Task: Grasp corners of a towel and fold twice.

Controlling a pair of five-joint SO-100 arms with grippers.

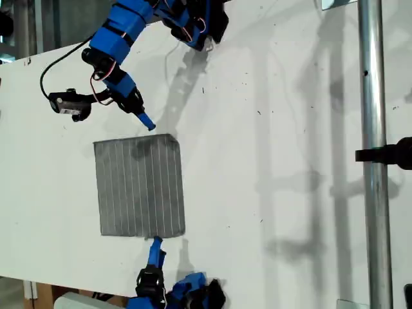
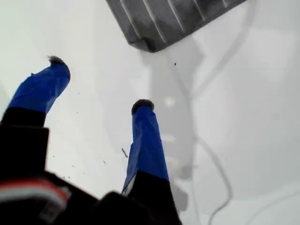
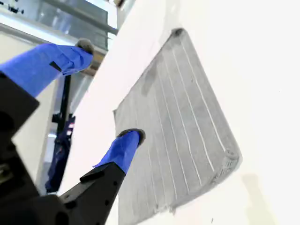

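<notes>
Looking down from the exterior view, I see the whole towel [image 1: 140, 187] lying flat on the white counter [image 1: 270, 161], a gray rectangle with pale stripes, left of the middle of that view. Neither wrist camera takes it in whole. That view also shows a metal pole [image 1: 373, 161] standing at its right side, which neither wrist view catches.

The first wrist view shows only one corner [image 2: 147, 46] of the towel [image 2: 173, 18], where the edge looks thick, as if layered. My first gripper [image 2: 100, 82] hangs over bare counter there, its fingers [image 2: 142, 104] spread wide with nothing between them and clear of the cloth. In the exterior view my first gripper [image 1: 147, 122] sits just beyond the towel's upper edge, near its upper right corner.

The second wrist view gives most of the towel [image 3: 183, 131] from close by, stripes running away from me, with the counter's far edge and the room beyond. My second gripper [image 3: 108, 90] is also wide apart: one of the fingers [image 3: 133, 135] has its tip at the towel's near edge, the other is lifted well above the counter. Whether that lower tip presses the cloth I cannot tell. In the exterior view my second gripper [image 1: 156, 243] points at the towel's lower edge, toward its lower right corner, holding nothing.
</notes>
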